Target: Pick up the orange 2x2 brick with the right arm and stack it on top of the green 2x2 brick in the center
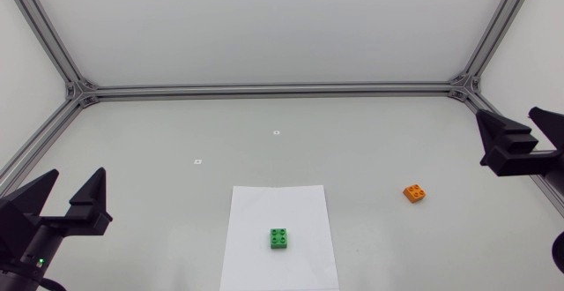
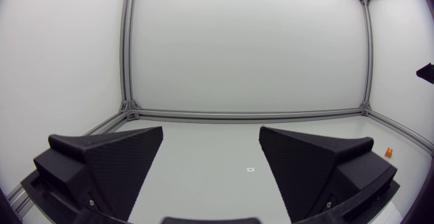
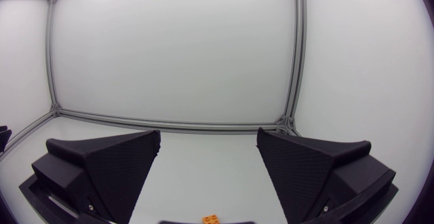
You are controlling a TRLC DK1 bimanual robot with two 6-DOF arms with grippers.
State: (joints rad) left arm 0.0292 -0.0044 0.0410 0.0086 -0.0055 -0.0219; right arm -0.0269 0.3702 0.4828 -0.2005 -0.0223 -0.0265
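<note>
1. Currently, the orange 2x2 brick (image 1: pixel 415 193) is found lying on the bare table (image 1: pixel 159 123), to the right of the white sheet (image 1: pixel 264 205) and apart from it.
2. The green 2x2 brick (image 1: pixel 279 238) is seated on the sheet, studs up.
3. The right gripper (image 1: pixel 507 115) is held spread with nothing grasped, high above the table.
4. The left gripper (image 1: pixel 77 175) is likewise spread, nothing grasped, at the table's left side.

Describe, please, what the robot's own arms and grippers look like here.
The left gripper and right gripper look alike: matte black, each with two broad wedge-shaped fingers tapering to a point. Up close their faces are finely textured. A small green light glows on the black housing behind the left gripper.
</note>
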